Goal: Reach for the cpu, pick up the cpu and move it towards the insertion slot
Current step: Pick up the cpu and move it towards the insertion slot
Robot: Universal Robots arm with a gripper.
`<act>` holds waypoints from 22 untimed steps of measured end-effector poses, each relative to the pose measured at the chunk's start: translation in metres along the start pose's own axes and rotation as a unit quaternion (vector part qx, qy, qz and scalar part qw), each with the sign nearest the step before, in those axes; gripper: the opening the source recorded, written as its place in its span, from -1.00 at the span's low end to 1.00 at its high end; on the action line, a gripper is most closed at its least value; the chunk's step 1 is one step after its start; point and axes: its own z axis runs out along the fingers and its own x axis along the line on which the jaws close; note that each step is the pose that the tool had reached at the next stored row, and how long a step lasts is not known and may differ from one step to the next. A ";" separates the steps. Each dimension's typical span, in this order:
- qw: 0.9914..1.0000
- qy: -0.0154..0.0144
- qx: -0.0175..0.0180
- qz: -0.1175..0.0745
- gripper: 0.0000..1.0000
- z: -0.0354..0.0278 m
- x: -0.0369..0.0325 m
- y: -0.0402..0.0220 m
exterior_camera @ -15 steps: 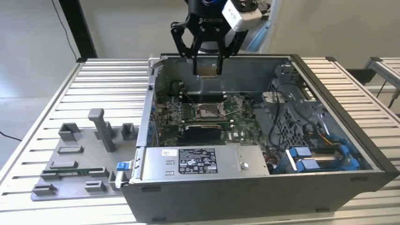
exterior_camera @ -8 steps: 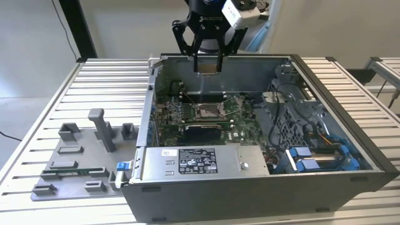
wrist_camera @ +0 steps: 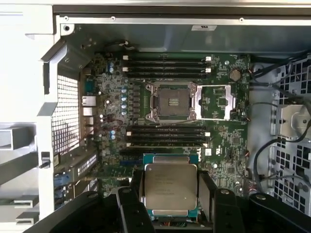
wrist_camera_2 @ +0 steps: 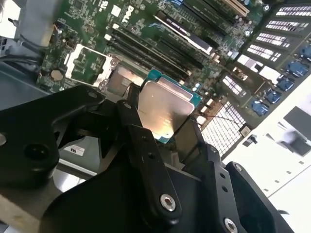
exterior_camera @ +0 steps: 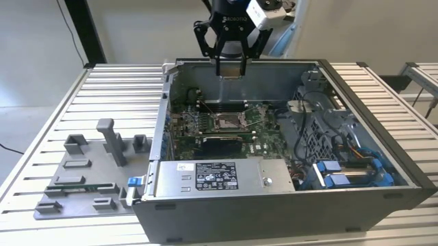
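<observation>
Standing on slatted metal table (exterior_camera: 61, 110): open computer case (exterior_camera: 287, 205), grey walls.

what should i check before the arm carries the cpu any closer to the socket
1. Small flat square silvery-topped cpu held in the pincer: ok, black fingers bear on two opposite edges.
2. Cpu level: cannot tell.
3. Square metal-framed insertion slot on the green board uncovered: ok, its load plate is swung open beside it.
4. Slot's dark centre free of objects: ok.
5. Cpu over the slot: not ok, in the exterior view the pincer hangs above the open grey computer case's far wall, off to the slot's side.
</observation>
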 end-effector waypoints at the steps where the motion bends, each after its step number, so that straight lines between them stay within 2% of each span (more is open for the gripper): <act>1: 1.000 0.000 0.000 0.000 -1.00 0.0006 -0.0011 0.0019; 13: 1.000 0.000 0.000 0.004 -1.00 0.0079 -0.0135 0.0237; 22: 1.000 0.000 0.000 0.010 -1.00 0.0142 -0.0173 0.0386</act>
